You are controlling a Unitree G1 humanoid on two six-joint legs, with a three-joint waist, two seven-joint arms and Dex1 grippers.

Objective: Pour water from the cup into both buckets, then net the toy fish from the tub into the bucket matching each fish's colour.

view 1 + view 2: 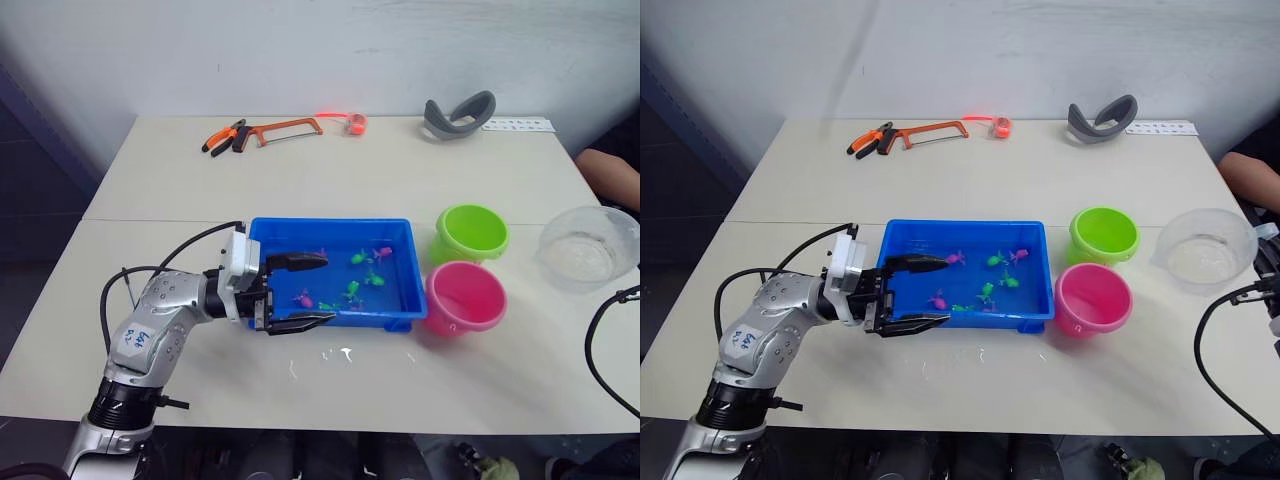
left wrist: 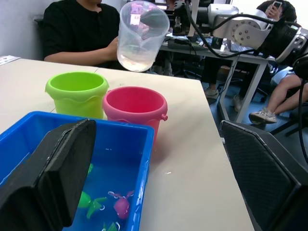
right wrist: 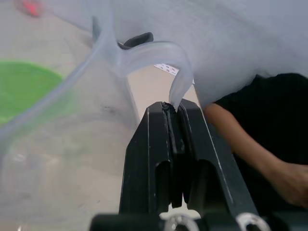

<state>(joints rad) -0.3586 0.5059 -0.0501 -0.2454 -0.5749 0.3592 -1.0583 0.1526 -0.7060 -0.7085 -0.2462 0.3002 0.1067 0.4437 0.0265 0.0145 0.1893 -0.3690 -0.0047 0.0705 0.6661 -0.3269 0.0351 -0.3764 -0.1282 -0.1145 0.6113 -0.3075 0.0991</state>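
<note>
Two black-fingered grippers: left gripper (image 1: pixel 300 292) spread wide at the shallow bright blue plastic tub (image 1: pixel 398 232); right gripper (image 3: pixel 176 111) pinching the clear plastic cup (image 1: pixel 588 246) handle. Advice: tilt slowly over pink round bucket (image 1: pixel 464 296), then lime green bucket (image 1: pixel 471 232) beyond.

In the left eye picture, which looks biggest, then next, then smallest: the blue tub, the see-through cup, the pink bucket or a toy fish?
1. The blue tub, clearly the largest.
2. The see-through cup.
3. The pink bucket, nearly the cup's size, so that order is unsure.
4. A toy fish, by far the smallest.
</note>
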